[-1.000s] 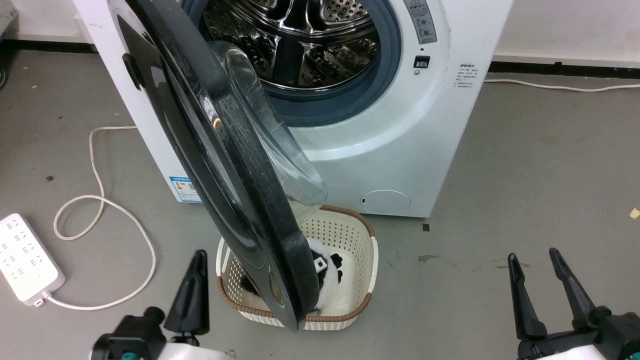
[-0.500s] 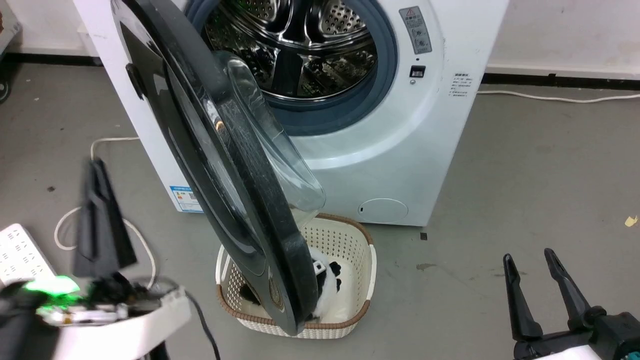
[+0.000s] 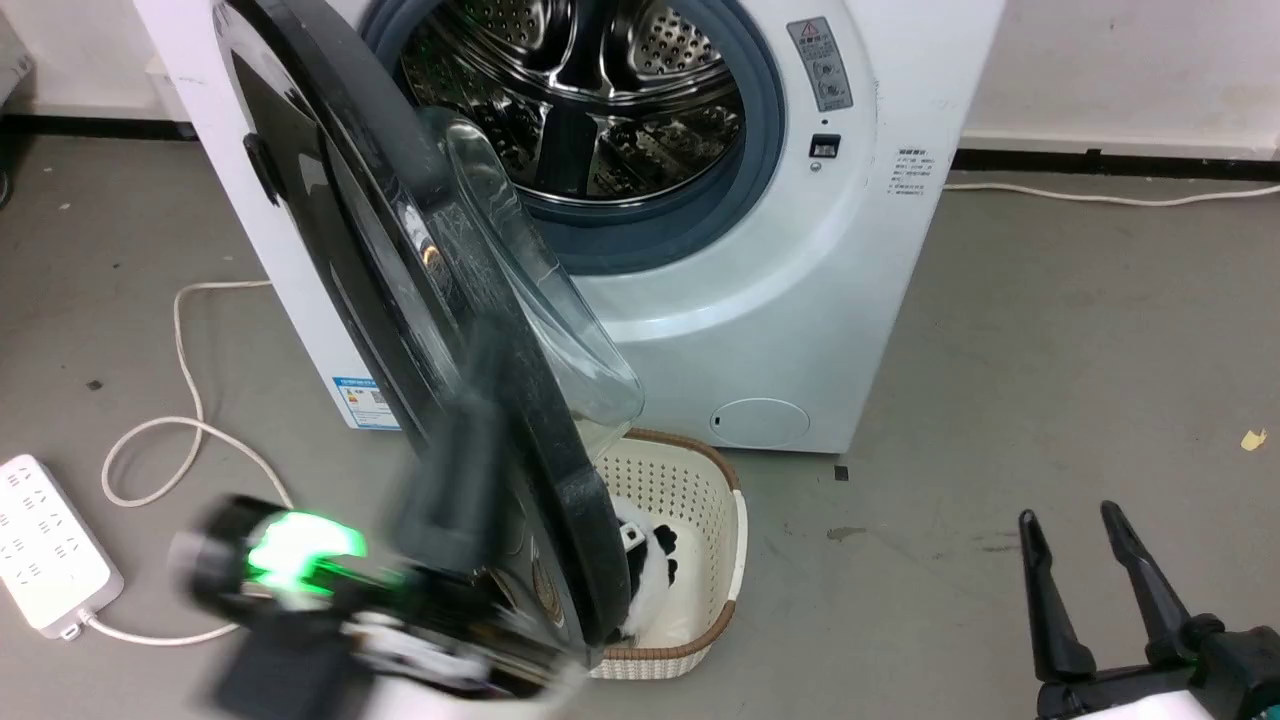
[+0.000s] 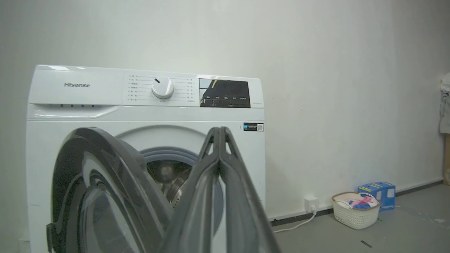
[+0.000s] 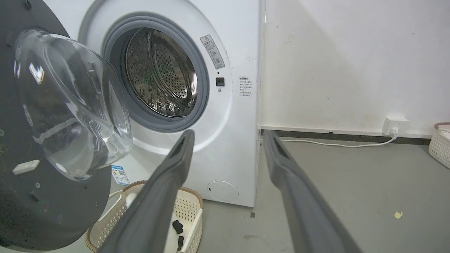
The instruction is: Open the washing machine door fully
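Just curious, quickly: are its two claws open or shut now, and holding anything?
Left gripper: shut, holding nothing.
Right gripper: open, holding nothing.

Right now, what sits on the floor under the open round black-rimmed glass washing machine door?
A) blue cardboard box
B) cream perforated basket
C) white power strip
B: the brown-rimmed cream perforated basket stands on the floor below the lower edge of the round black-rimmed washing machine door.
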Available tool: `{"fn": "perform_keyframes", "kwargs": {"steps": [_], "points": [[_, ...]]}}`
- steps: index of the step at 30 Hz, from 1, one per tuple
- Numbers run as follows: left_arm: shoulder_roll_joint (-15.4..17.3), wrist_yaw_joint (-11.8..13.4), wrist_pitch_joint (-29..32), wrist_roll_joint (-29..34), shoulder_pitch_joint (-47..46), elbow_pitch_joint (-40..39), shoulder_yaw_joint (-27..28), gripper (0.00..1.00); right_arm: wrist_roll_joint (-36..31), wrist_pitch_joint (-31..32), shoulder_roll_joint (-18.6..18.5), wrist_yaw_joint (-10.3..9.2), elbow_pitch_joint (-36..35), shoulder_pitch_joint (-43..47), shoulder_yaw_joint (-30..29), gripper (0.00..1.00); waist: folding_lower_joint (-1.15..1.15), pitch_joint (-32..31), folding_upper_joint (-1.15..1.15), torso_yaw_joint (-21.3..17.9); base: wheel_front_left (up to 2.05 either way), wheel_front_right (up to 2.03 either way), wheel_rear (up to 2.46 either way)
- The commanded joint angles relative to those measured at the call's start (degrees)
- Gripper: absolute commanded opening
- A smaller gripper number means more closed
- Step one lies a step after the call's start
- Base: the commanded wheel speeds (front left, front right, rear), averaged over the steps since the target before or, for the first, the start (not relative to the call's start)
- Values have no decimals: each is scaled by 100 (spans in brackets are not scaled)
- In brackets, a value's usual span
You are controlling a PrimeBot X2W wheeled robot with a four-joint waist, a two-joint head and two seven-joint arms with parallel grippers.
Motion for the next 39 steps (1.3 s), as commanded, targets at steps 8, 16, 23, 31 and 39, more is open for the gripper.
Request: {"fn": "perform_keyframes", "kwargs": {"steps": [8,16,23,31,39], "points": [[-20,-197,462,-50,391,906,-1040,0,76,-25,28,5,87,-72,-31,100,0,94,0,-8,0,0,0],[-61,190,517,-339,371,2168,-1296,0,129,-25,28,5,123,-113,-72,100,0,170,0,31,0,0,0],[-69,554,312,-564,110,2854,-1151,0,180,-25,28,5,153,-119,-71,100,0,256,0,141,0,0,0],[-56,659,209,-674,107,3036,-1087,0,193,-25,28,5,191,-82,-104,100,0,281,0,650,0,0,0],[51,699,295,-788,419,2986,-1091,0,230,-25,28,5,280,19,-52,100,0,157,0,1649,0,0,0]]}}
